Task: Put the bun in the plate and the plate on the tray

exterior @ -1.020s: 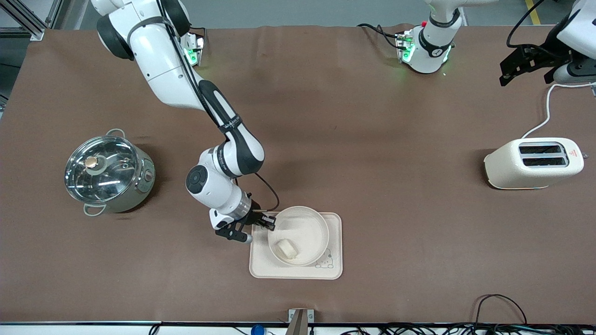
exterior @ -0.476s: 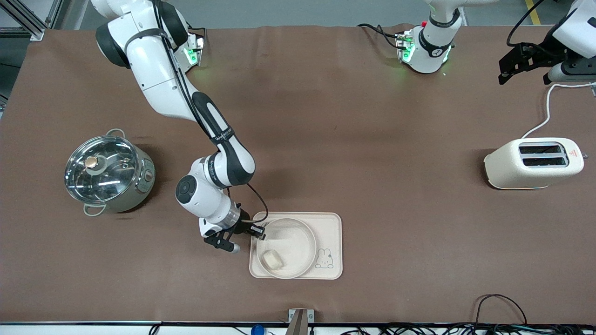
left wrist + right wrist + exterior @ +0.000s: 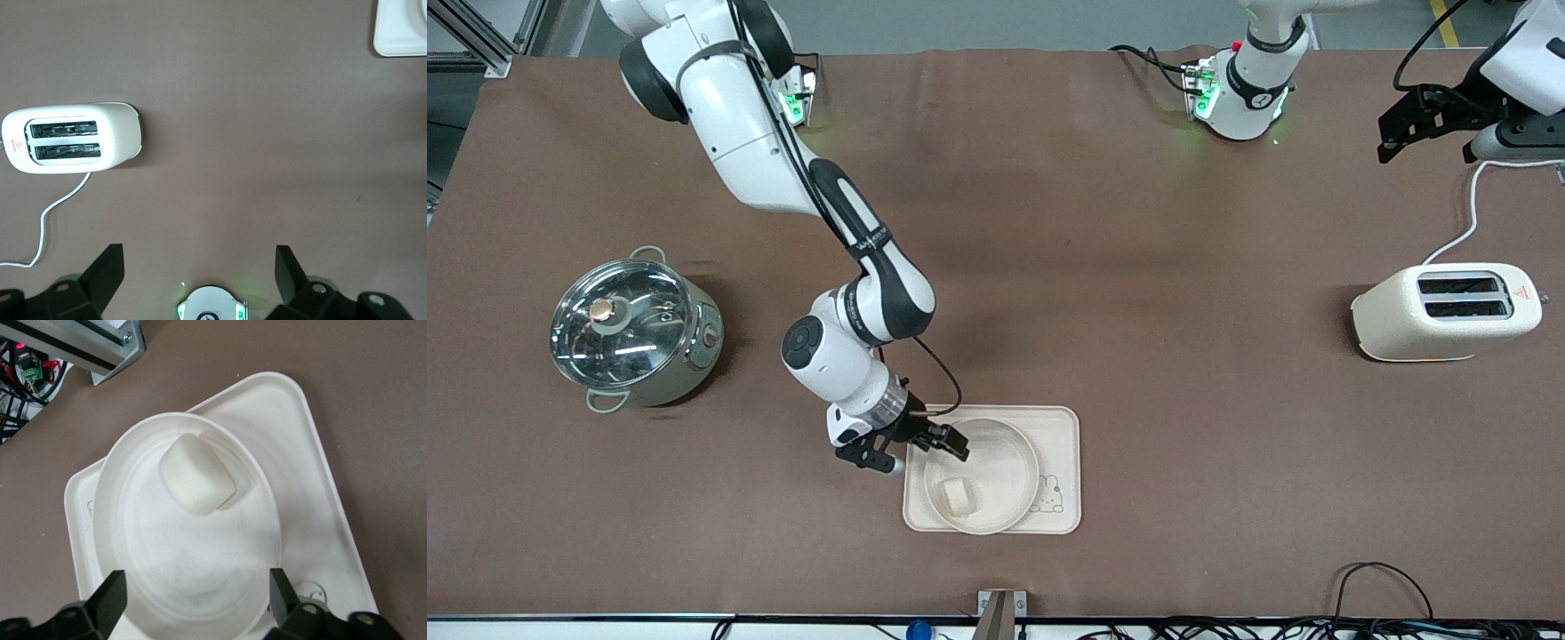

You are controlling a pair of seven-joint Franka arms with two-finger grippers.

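Jaws of the right gripper [image 3: 919, 447] stand apart, gripping nothing.

Front view: you find that gripper over the plate [image 3: 1005, 462] rim, at the tray [image 3: 1069, 462] corner toward the right arm's end. Plate sits on tray; bun [image 3: 959, 497] lies in plate, at the part nearest the front camera. Left gripper [image 3: 1423, 123] waits over the table's left-arm end, above the toaster [image 3: 1445, 311]. Pot [image 3: 633, 331] stands at the right arm's end, well apart.

Left wrist view: fingers [image 3: 107, 270] spread wide, nothing between them; toaster and tray corner [image 3: 400, 30] show below.

Right wrist view: fingers [image 3: 110, 597] straddle the plate's rim without visible contact; bun lies clear of them, across the plate.

Judgement: both placements look done; your right arm, the nearer, needs only to lift straight off the rim.
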